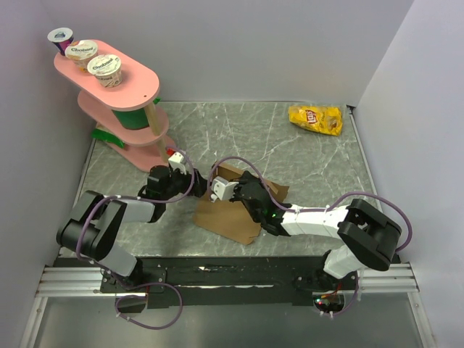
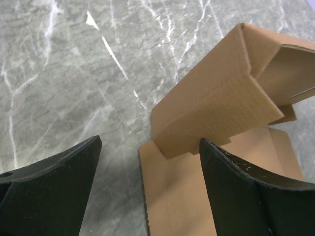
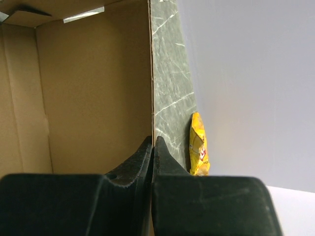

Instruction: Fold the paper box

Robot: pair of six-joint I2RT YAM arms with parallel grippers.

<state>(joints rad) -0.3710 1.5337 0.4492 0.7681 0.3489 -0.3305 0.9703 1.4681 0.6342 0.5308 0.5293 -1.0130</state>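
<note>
Cardboard, plain and brown, makes up the paper box point(image 1: 230, 214), which we find near the middle of the table point(image 1: 312, 163), between the two arms. It is partly folded. In the overhead view a flat panel lies on the marbled surface toward the near edge, and the far part is raised. From the left wrist we see the paper box point(image 2: 216, 98) with one panel lifted and bent over a flat sheet that rests on the table point(image 2: 59, 73).

The left fingers point(image 1: 190, 180) are just beside the box's left side. In their own camera the left fingers point(image 2: 49, 187) stand wide apart, with only the edge of the flat sheet and bare table below them. We cannot tell whether they touch the cardboard.

The right fingers point(image 1: 245, 190) reach into the box from the right. From the right wrist we look into the paper box point(image 3: 93, 88), whose walls stand upright. There the right fingers point(image 3: 165, 162) are pressed together on the thin edge of one wall, pinching it.

Past that wall we see a strip of table point(image 3: 170, 73) and a yellow chip bag point(image 3: 198, 145). Overhead, the chip bag point(image 1: 315, 119) lies near the far right corner, well apart from the box. A pink tiered stand point(image 1: 123, 101) stands at the far left, with three yogurt cups point(image 1: 104, 67) on its top shelf.
</note>
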